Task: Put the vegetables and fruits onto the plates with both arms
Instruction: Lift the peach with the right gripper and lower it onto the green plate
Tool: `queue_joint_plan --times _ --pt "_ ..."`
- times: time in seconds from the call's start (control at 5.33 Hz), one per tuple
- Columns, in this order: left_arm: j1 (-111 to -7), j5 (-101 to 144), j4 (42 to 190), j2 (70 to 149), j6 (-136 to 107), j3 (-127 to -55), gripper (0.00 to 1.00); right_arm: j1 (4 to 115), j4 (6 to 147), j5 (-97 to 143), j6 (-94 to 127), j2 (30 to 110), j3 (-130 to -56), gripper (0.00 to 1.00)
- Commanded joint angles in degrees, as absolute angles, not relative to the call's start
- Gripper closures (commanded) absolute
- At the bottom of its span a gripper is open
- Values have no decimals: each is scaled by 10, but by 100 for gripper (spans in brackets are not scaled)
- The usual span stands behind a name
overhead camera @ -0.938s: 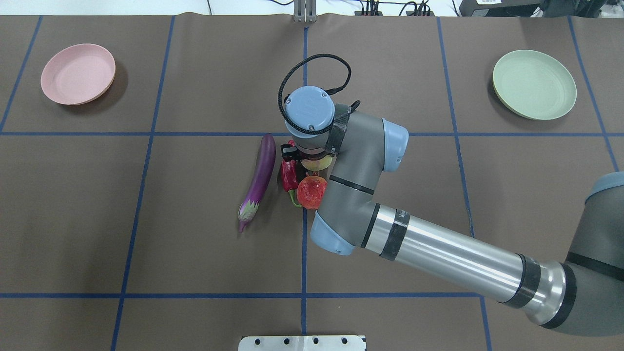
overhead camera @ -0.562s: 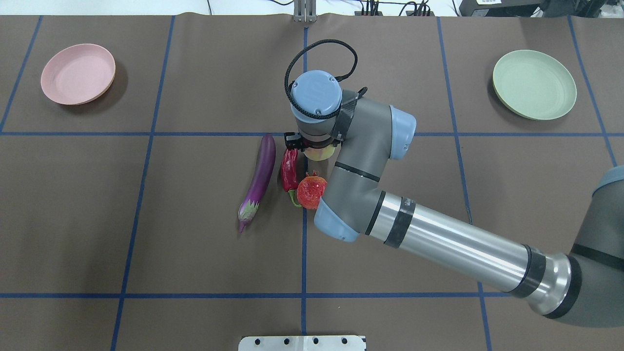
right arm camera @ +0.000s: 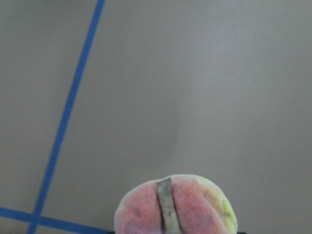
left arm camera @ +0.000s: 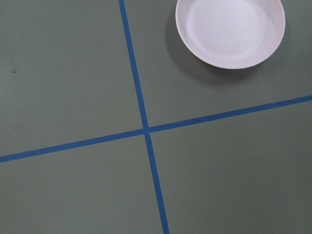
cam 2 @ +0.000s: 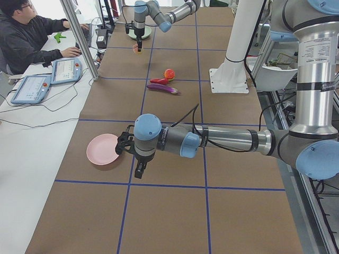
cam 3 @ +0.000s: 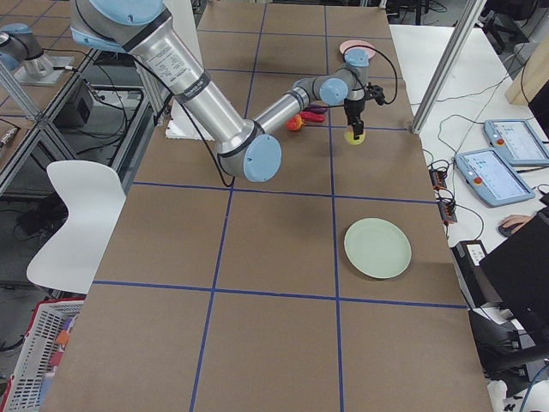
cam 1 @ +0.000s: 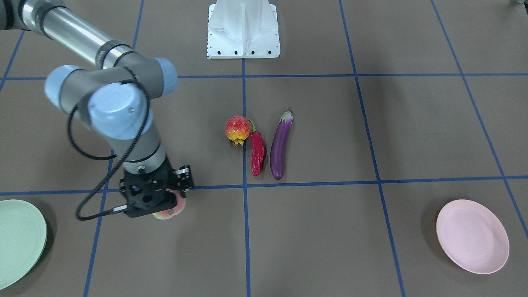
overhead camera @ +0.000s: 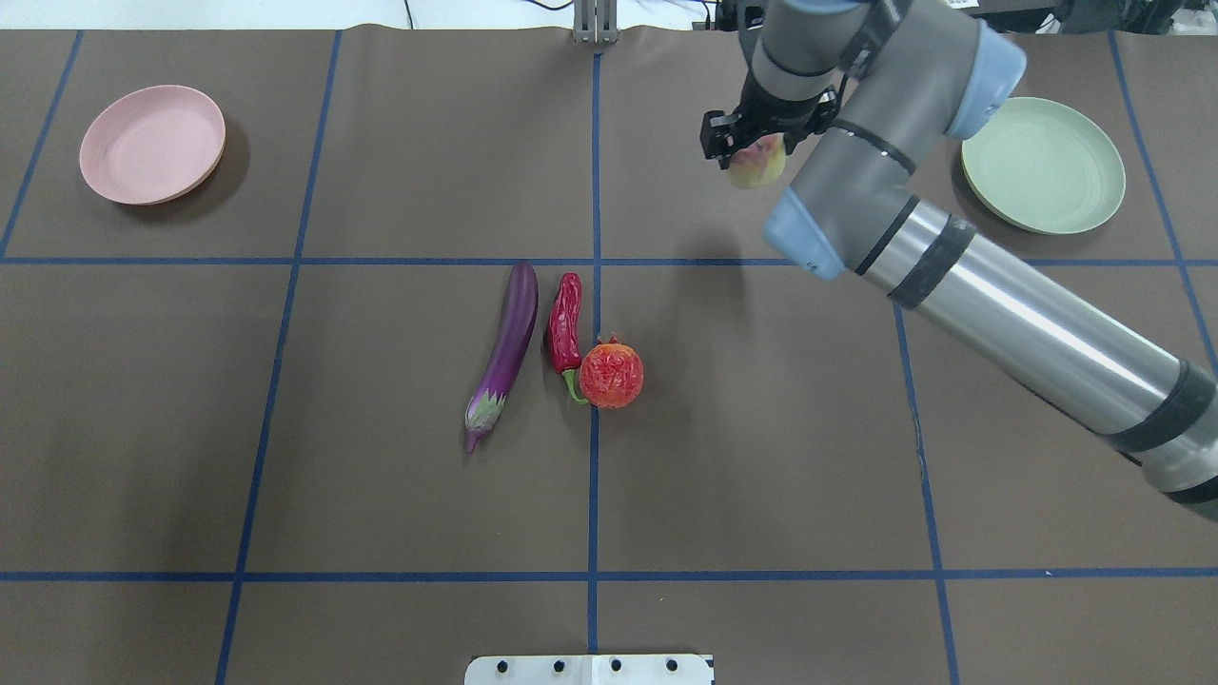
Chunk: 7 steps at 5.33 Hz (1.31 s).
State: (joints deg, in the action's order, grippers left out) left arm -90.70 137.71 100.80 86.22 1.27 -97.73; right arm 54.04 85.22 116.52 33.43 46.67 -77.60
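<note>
My right gripper (overhead camera: pixel 752 147) is shut on the pink-and-green peach (overhead camera: pixel 761 164) and holds it above the mat, left of the mint green plate (overhead camera: pixel 1042 164). The peach also shows in the right wrist view (right arm camera: pixel 175 209) and the front view (cam 1: pixel 171 211). The purple eggplant (overhead camera: pixel 504 357), the red chili (overhead camera: pixel 564 323) and the bumpy red-and-yellow fruit (overhead camera: pixel 611 375) lie together at the table's middle. The pink plate (overhead camera: pixel 152 145) stands empty at the far left. My left gripper (cam 2: pixel 139 170) hangs near the pink plate (cam 2: pixel 103 149); it is open.
The white base block (cam 1: pixel 243 31) stands at the robot's side of the table. Blue tape lines cross the brown mat. An operator (cam 2: pixel 26 37) sits at a side desk with tablets. A metal post (overhead camera: pixel 595 24) stands at the far edge.
My right arm has lifted the peach out of the cluster and carried it to the far right, toward the green plate. The eggplant, chili and bumpy fruit stay put.
</note>
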Motion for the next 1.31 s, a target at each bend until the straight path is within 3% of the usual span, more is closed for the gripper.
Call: queue_joint_plan --times 0.0,0.19,0.56,0.75,0.94,1.12 --pt "-907 1377 1008 861 13 -978 0 651 851 1234 129 565 -770 100" --pt "-907 1377 1007 861 13 -977 0 681 797 1266 96 610 -753 100" --pt "-907 1377 1008 862 12 -978 0 720 626 1314 96 635 -618 100" --pt "-907 1377 1008 862 13 -978 0 720 622 1322 105 645 -620 31" --pt "-907 1378 1008 862 12 -980 0 723 613 1338 167 644 -631 1" --pt "-907 1378 1012 862 12 -980 0 723 615 1352 263 644 -695 0"
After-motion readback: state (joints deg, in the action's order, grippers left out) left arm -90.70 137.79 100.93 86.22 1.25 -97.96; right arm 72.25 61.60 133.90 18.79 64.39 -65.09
